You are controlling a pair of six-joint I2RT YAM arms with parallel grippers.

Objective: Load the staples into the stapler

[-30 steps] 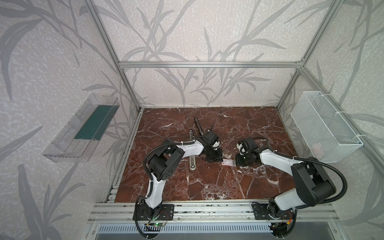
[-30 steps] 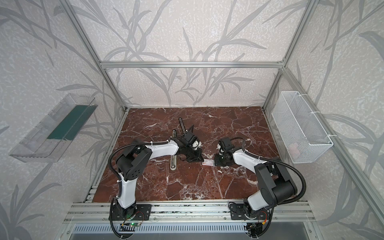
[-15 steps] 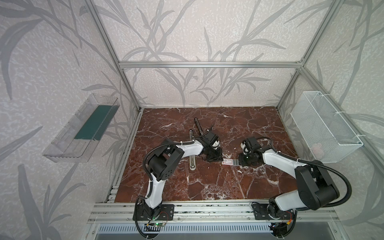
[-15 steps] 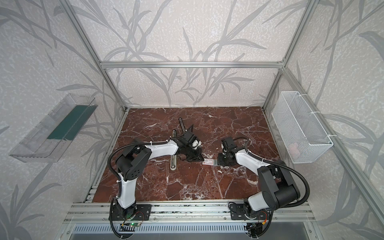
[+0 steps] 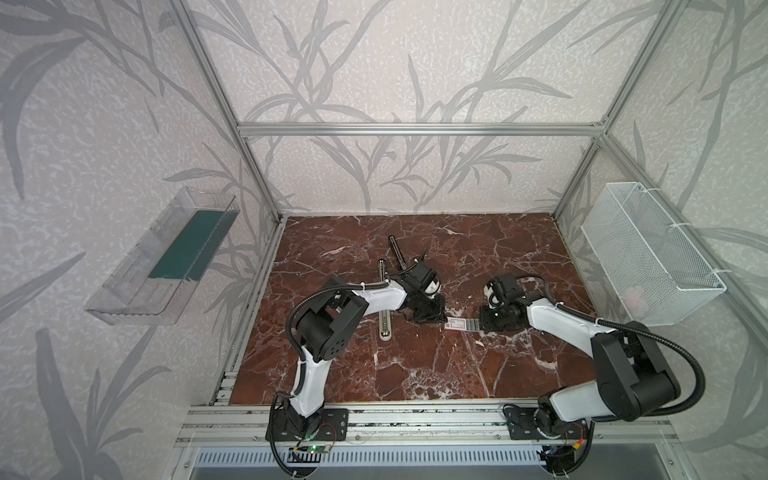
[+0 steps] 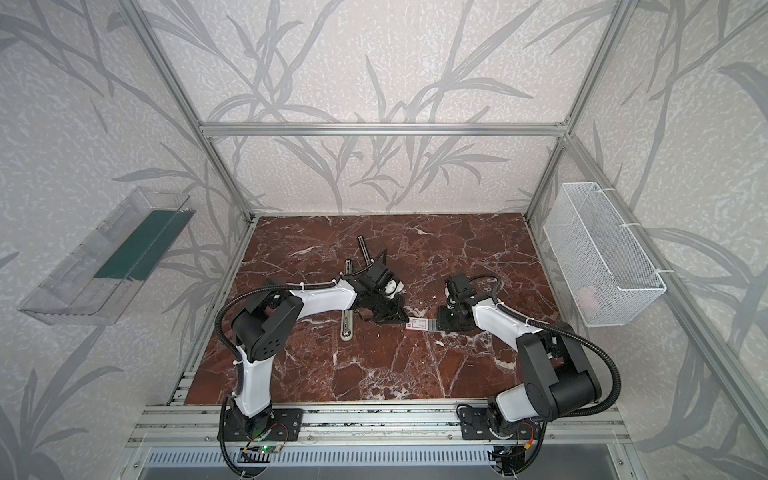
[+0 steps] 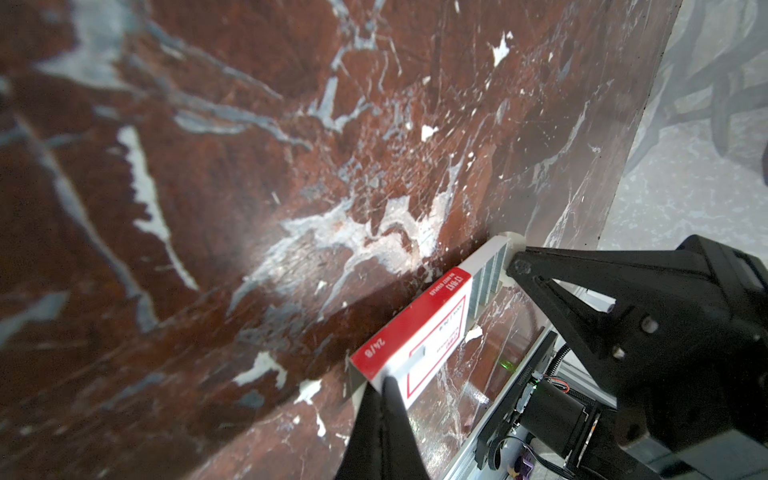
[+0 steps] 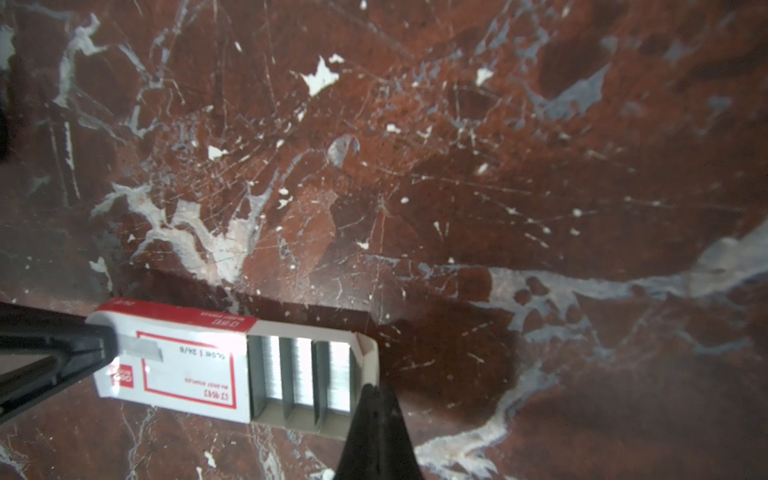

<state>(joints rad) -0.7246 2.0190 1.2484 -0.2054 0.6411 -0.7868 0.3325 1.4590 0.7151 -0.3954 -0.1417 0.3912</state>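
A small white box with red print lies on the marble floor between both grippers. Its inner tray is slid partly out, and grey strips of staples show in it. My left gripper is shut on the end of the box's sleeve. The right gripper is shut on the tray's end flap. A pale silvery stapler lies behind the left arm, and a darker one further back.
A clear plastic bin with a green insert hangs on the left wall. On the right wall hangs a white wire basket. Aluminium rails run along the front edge. Small white scraps dot the marble.
The right gripper has drawn a little to the right, and the tray has slid out of the sleeve, baring the staples. The left gripper and the sleeve have stayed put.
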